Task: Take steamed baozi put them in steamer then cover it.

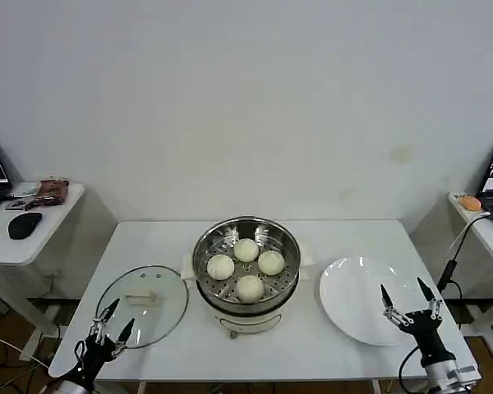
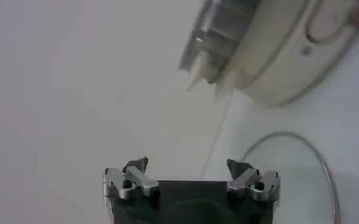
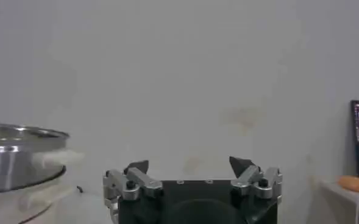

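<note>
glass cover point(image 1: 142, 304) lies flat on the worktop point(image 1: 329, 345) just ahead of the spread, empty left hand point(image 1: 108, 327), steamer point(image 1: 246, 264) to its right, while the right hand point(image 1: 411, 304), also spread, idles far off.

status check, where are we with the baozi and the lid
Left gripper open near the cover, right gripper open over the plate. Four baozi in the steamer. Cover on the table, not yet on.

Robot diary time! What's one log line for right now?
buns: four in steamer | lid: off, on table | left gripper: open by lid | right gripper: open over plate
</note>
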You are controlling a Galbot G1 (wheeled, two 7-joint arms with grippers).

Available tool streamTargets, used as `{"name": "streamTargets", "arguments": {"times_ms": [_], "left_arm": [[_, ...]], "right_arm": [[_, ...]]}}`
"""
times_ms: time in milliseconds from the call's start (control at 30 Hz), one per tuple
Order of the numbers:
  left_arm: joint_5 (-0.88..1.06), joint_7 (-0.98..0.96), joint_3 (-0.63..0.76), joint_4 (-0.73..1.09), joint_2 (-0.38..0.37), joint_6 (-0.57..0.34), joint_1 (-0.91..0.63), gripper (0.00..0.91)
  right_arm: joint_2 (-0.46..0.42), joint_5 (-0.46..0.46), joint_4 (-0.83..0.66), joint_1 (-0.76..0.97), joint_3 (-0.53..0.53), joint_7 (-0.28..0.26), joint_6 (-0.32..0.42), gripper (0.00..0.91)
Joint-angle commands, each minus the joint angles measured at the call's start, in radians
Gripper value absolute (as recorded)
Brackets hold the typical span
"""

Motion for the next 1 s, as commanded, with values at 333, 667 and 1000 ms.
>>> {"name": "streamTargets", "arguments": {"times_ms": [333,667,1000], "left_arm": [[0.211,-0.027,0.040,0.165,-0.007,0.017,-0.166,0.877],[0.221,-0.021,0.054,0.192,-0.006,0.025,-0.215,0.867],[0.216,-0.012,0.077,0.235,-0.008,0.026,-0.280,0.877]], "right_arm": [[0.007,-0.022,-0.014,-0.018,0.003,-0.012,0.014,0.907],[0.018,-0.037,-0.016,-0.025,0.001,-0.019,0.021,0.907],[0.019,-0.044,-0.021,-0.024,0.000,-0.021,0.025,0.907]]}}
